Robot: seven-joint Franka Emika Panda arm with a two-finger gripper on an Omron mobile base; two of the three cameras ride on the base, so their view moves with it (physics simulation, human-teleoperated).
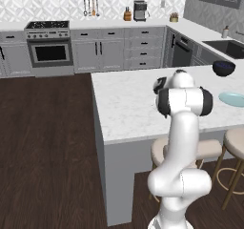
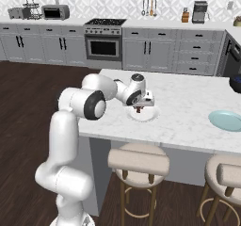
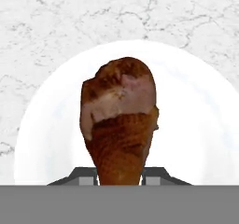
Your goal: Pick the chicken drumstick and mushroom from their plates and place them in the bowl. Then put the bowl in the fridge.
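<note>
The chicken drumstick (image 3: 119,125), reddish-brown with a paler patch, stands between my gripper's dark fingertips (image 3: 86,177). The gripper (image 3: 119,177) is shut on its lower end. Behind it lies the white plate (image 3: 196,125) on the marble island. From the right base view the gripper (image 2: 139,108) points down just over that white plate (image 2: 147,115), with the drumstick (image 2: 139,110) a small dark-red spot under the hand. I cannot tell whether the drumstick still touches the plate. The light blue plate (image 2: 226,120) (image 1: 232,99) lies further right. The mushroom and the fridge are out of view.
A dark navy bowl (image 1: 223,68) sits at the island's far right corner. Padded stools (image 2: 139,161) stand along the island's near edge. The stove (image 2: 104,39) and grey cabinets line the back wall, and a sink (image 1: 231,46) is at the right counter.
</note>
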